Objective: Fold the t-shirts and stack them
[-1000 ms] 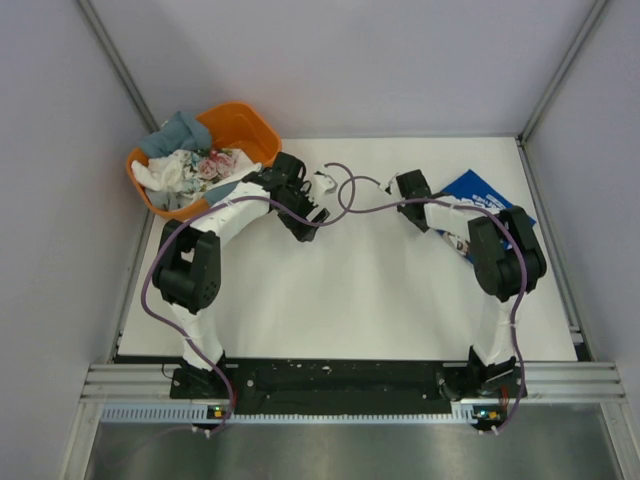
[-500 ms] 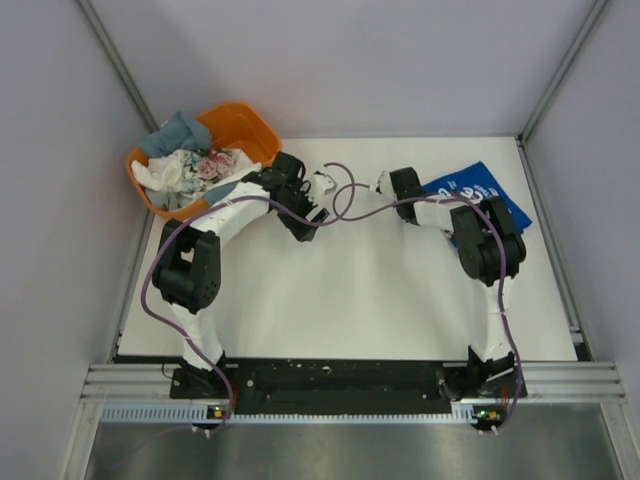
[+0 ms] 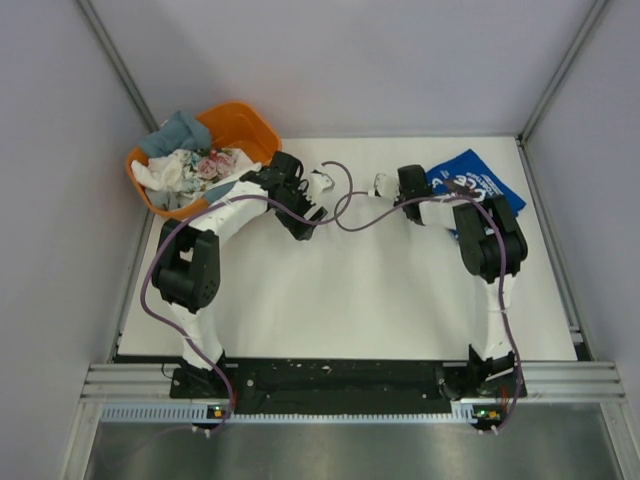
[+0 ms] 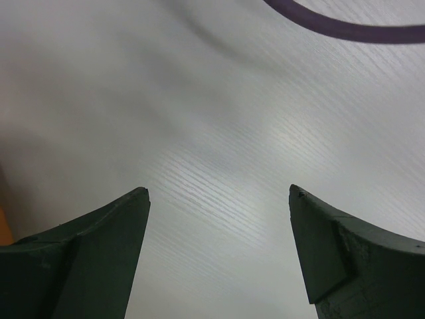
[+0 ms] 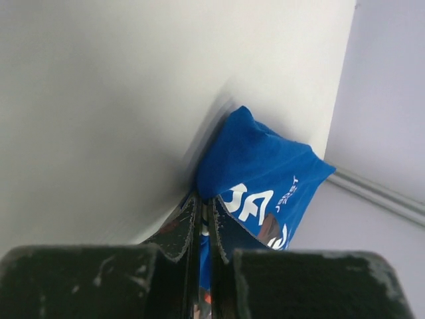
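A royal blue t-shirt [image 3: 478, 183] lies at the table's [image 3: 380, 295] right rear; other shirts [image 3: 190, 163] fill an orange tub [image 3: 250, 123] rear left.

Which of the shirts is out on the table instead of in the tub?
The blue shirt with white lettering, pinched by the right gripper; other shirts fill the orange tub.

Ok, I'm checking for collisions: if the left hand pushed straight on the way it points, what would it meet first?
Probably the bare white tabletop; the open left hand frames nothing else, though a purple cable lies further on.
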Controlling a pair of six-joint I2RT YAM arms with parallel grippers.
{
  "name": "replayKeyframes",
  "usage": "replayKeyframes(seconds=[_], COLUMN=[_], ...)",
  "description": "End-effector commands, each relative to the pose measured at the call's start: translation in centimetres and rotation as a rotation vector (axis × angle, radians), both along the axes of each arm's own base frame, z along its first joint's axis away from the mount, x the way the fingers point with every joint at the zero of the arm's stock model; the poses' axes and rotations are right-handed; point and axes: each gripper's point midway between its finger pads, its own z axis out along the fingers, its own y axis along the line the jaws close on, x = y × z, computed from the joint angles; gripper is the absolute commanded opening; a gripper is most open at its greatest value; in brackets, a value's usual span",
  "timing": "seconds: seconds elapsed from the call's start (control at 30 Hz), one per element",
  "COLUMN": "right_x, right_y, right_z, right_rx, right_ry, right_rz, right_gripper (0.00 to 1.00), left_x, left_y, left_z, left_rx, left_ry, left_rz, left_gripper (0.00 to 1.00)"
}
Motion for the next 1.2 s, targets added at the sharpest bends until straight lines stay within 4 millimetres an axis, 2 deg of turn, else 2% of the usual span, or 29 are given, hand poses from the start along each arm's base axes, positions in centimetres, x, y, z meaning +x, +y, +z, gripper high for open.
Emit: replayKeyframes(seconds=[0.0, 0.07, 0.17, 0.3, 0.57, 1.0, 1.13, 1.17], right_x=[-2.1, -3.3, -3.7, -2.5, -0.5, -0.2, -0.1, 0.1], right_y=[2.7, 2.8, 2.4, 1.6, -1.5, -2.2, -2.1, -2.1], right_z=[1.3, 0.9, 0.9, 1.1, 0.5, 0.2, 0.8, 1.3], right_rx=[0.059, 0.063, 0.059, 0.062, 0.022, -0.015, 0.0, 0.013], right_ry=[0.037, 0.074, 0.078, 0.064, 0.073, 0.072, 0.047, 0.024], right_rz=[0.225, 0.243, 0.239, 0.205, 0.179, 0.199, 0.189, 0.179], right_gripper=[0.0, 0.0, 0.0, 0.0, 0.0, 0.0, 0.0, 0.06], left_x=[0.8, 0.7, 0.8, 0.8, 0.9, 1.2, 1.1, 1.1], left_y=[0.0, 0.0, -0.1, 0.0, 0.3, 0.5, 0.6, 0.6], left_z=[1.2, 1.0, 1.0, 1.0, 1.0, 0.9, 0.9, 0.9], left_rx=[-0.014, -0.012, -0.014, -0.013, -0.001, 0.016, 0.017, 0.015], left_ry=[-0.044, -0.039, -0.038, -0.04, -0.046, -0.043, -0.039, -0.041], left_rz=[-0.004, -0.006, -0.006, -0.007, -0.004, 0.0, 0.002, 0.001], left_gripper=[0.89, 0.89, 0.89, 0.89, 0.89, 0.89, 0.89, 0.89])
